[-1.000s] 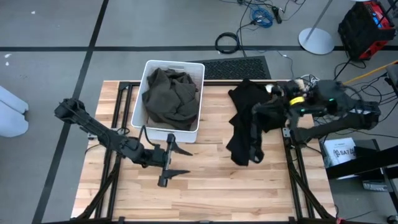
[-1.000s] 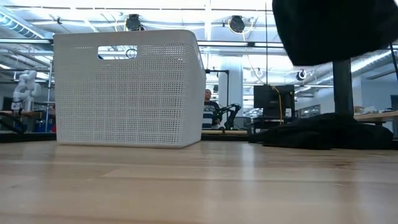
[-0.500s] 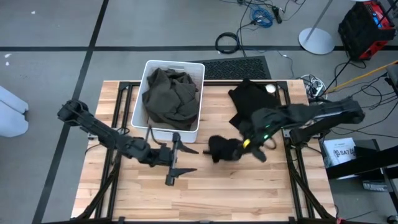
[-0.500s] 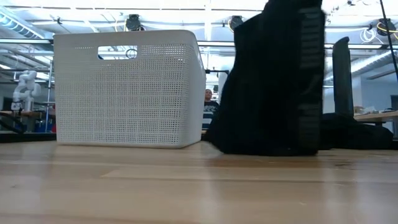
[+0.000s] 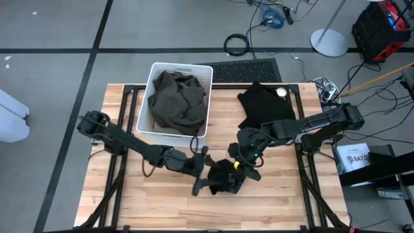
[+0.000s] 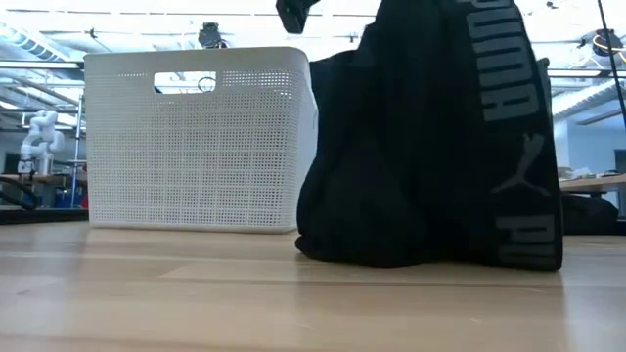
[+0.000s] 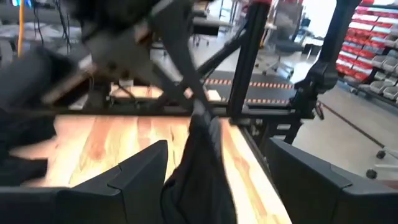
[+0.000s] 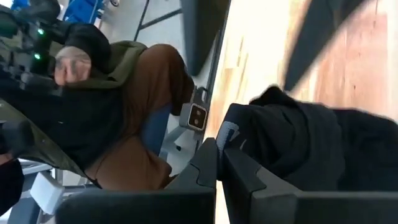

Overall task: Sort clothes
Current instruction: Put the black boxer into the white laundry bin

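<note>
The white perforated bin [image 5: 145, 107] holds 1 dark olive garment [image 5: 177, 98]. The right hand [image 5: 240, 166], fingers closed, grips black Puma shorts [image 5: 226, 177] hanging over the table [image 5: 272, 200] before the bin. The left hand [image 5: 202, 180] stands open around the shorts; another black garment [image 5: 264, 105] lies at the table's back right.

Top cam looks straight down on the whole table [image 5: 272, 200]; low cam sits at tabletop level, close to the black garment [image 6: 430, 147] and white bin [image 6: 196, 137] (both also seen from above); left wrist cam looks along the wood past its fingers [image 7: 140, 180]; right wrist cam faces the room.
</note>
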`<state>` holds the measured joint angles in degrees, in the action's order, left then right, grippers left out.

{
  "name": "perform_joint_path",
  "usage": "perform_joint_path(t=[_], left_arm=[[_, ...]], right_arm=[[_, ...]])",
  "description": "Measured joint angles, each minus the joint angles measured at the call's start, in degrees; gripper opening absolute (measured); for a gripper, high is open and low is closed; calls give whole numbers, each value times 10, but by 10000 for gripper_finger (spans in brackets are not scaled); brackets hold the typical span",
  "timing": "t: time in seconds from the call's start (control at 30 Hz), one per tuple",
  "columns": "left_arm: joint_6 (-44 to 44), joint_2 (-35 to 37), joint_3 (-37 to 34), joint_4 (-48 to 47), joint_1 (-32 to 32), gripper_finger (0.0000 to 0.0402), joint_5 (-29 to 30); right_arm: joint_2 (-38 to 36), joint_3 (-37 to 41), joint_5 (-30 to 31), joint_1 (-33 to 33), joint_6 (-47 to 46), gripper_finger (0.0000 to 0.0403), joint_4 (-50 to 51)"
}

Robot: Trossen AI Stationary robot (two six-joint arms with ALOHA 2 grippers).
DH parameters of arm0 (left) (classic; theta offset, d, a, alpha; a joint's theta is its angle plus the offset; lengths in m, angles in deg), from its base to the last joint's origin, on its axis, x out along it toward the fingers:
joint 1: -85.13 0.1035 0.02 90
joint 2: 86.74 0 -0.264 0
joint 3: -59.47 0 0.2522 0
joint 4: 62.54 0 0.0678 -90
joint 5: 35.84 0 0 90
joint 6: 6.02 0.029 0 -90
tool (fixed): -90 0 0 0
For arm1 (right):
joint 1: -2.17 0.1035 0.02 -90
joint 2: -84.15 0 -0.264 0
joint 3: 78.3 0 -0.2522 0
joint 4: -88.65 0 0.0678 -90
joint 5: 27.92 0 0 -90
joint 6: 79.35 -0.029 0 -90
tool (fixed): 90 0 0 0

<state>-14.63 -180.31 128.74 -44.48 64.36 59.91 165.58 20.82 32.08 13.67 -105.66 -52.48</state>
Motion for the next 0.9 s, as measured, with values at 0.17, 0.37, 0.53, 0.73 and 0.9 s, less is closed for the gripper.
perform_joint_path(t=[0.17, 0.37, 0.53, 0.73, 0.9], left_arm=[[-10, -15, 1, 13, 10, 281, -5], [-17, -15, 1, 30, 27, 281, -34], [-46, -27, 2, 50, 38, 281, -95], [-48, -48, 13, 68, 39, 281, -132], [-48, -54, 22, 61, 38, 281, -133]], right_arm=[[4, 0, 1, 11, 0, 0, -21], [5, 0, 31, 22, 2, 0, -31], [5, 0, 45, 21, 5, 0, -44], [5, 0, 71, 21, 6, 0, -53], [5, 0, 76, 21, 4, 0, -53]])
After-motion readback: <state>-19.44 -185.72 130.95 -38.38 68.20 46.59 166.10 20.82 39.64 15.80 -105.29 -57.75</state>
